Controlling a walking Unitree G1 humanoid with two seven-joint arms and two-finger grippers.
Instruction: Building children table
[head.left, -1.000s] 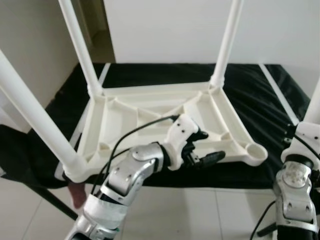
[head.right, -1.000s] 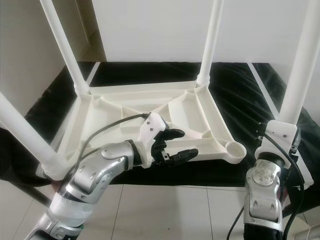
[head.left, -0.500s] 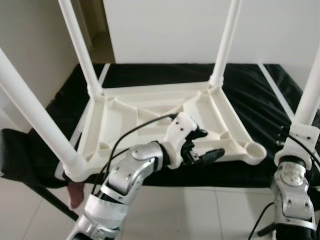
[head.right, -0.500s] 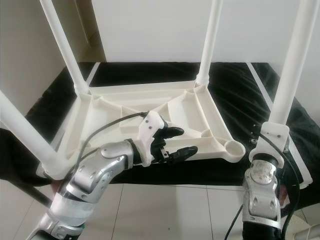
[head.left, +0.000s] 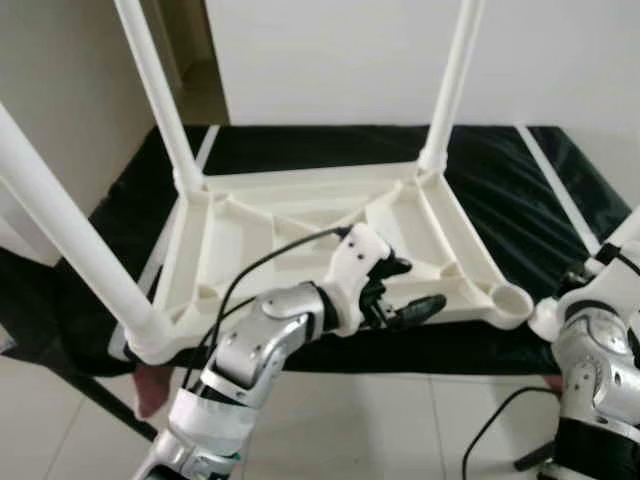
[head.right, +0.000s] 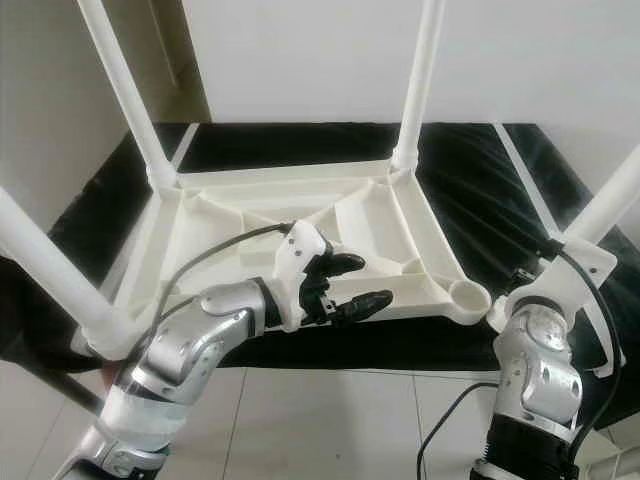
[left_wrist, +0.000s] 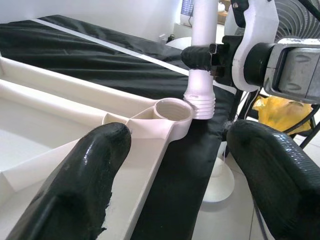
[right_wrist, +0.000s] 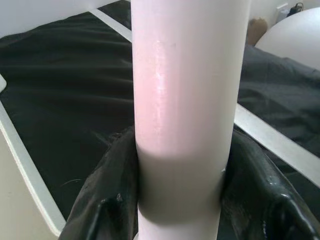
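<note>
An upturned white children's table top (head.left: 300, 235) is laid on a surface draped in black cloth (head.left: 300, 150), with three legs already standing in its corners and the near right socket (left_wrist: 173, 109) left unfilled. The fourth leg (right_wrist: 182, 100) is pinched between the fingers of the right end effector (left_wrist: 202, 57), its threaded end seen in the left wrist view just beside the socket's rim, tilted and not yet entered. The left end effector (head.left: 400, 290) is held spread over the near edge of the table top, gripping nothing. The step in hand is judged to be the seating of the last leg. For the next move, the leg would need to be brought upright, centred over the socket, lowered in and turned, while the table top is steadied by the left end effector.
</note>
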